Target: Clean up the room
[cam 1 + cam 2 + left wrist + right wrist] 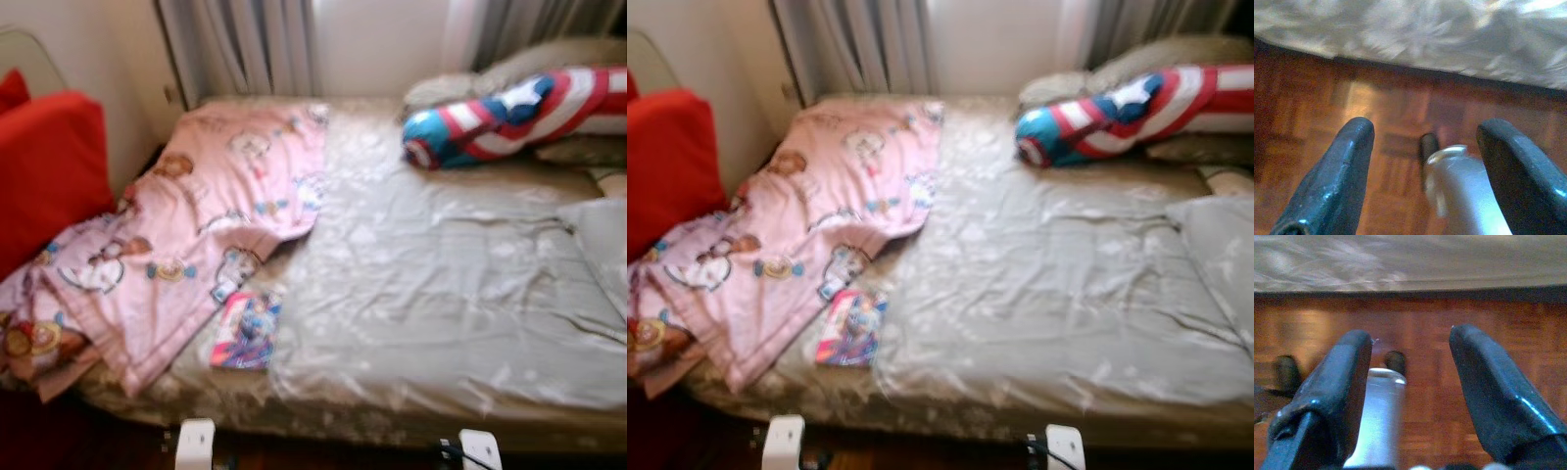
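A bed (pixel 421 294) with a wrinkled grey cover stands before me. A pink cartoon-print blanket (pixel 196 225) lies rumpled over its left side and spills off the near left corner. A colourful book (pixel 246 331) rests on the cover by the blanket's edge. A red, white and blue shield-print pillow (pixel 509 117) lies at the far right. Both arms hang low by the bed's front edge. My left gripper (pixel 1425 129) is open over the wooden floor, holding nothing. My right gripper (pixel 1413 335) is likewise open and holds nothing.
A red cushion (pixel 44 166) stands left of the bed against the wall. Grey curtains (pixel 245 44) hang behind the bed. Pale pillows (pixel 549 59) lie at the far right, and a grey pillow (pixel 602 245) at the right edge. Parquet floor (pixel 1391 107) runs under the bed front.
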Tool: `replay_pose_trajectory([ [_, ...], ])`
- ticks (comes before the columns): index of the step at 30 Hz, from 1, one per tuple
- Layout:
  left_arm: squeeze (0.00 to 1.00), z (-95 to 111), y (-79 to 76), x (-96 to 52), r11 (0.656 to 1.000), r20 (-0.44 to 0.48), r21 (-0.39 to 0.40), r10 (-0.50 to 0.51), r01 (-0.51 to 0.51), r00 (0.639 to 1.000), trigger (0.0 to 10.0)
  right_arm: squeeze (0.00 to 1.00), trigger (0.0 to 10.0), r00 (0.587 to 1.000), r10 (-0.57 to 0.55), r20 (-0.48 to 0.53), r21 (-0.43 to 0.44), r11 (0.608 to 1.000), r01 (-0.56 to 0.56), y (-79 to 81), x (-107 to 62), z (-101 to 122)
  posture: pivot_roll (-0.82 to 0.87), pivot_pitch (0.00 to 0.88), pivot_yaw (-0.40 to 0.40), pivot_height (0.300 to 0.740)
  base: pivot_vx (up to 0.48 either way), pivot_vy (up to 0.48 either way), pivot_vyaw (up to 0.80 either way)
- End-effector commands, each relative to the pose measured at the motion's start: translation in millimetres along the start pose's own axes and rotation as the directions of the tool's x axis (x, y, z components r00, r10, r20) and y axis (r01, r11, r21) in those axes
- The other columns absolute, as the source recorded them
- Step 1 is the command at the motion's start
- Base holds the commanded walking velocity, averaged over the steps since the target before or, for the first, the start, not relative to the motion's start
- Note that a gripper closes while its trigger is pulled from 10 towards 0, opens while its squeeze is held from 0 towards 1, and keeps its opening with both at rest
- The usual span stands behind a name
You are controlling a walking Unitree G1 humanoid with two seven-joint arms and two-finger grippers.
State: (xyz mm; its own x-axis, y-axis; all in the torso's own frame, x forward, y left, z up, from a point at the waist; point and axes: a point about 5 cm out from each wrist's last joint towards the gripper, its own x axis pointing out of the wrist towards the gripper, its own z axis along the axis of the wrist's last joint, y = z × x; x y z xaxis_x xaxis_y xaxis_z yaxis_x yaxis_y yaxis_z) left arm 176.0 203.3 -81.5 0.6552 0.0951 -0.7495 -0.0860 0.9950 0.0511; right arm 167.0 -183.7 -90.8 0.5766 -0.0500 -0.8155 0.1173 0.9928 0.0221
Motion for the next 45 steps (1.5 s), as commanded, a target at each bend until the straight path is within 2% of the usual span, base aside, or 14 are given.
replay_pose_trajectory([
  [1,0.00,-1.5,-2.9,0.1,1.000,-0.011,-0.003,-0.004,0.004,1.000,10.0,0.00,10.0,1.000,-0.011,-0.016,-0.006,1.000,0.011,-5.3,-1.5,-5.1,-0.05,0.076,0.011,0.740,0.000,0.480,0.00],
  [25,0.00,-2.3,-3.0,-0.3,1.000,-0.010,-0.003,-0.002,0.002,1.000,10.0,0.00,10.0,1.000,-0.012,-0.016,-0.010,1.000,0.012,-5.4,-1.7,-5.9,-0.04,0.043,0.020,0.740,0.000,0.480,0.00],
  [45,0.00,-1.9,-3.3,-0.5,1.000,-0.001,-0.010,-0.014,0.014,1.000,10.0,0.00,10.0,1.000,-0.006,-0.009,-0.006,1.000,0.006,-4.6,-1.7,-5.7,-0.03,0.039,0.018,0.740,0.000,0.013,0.00],
])
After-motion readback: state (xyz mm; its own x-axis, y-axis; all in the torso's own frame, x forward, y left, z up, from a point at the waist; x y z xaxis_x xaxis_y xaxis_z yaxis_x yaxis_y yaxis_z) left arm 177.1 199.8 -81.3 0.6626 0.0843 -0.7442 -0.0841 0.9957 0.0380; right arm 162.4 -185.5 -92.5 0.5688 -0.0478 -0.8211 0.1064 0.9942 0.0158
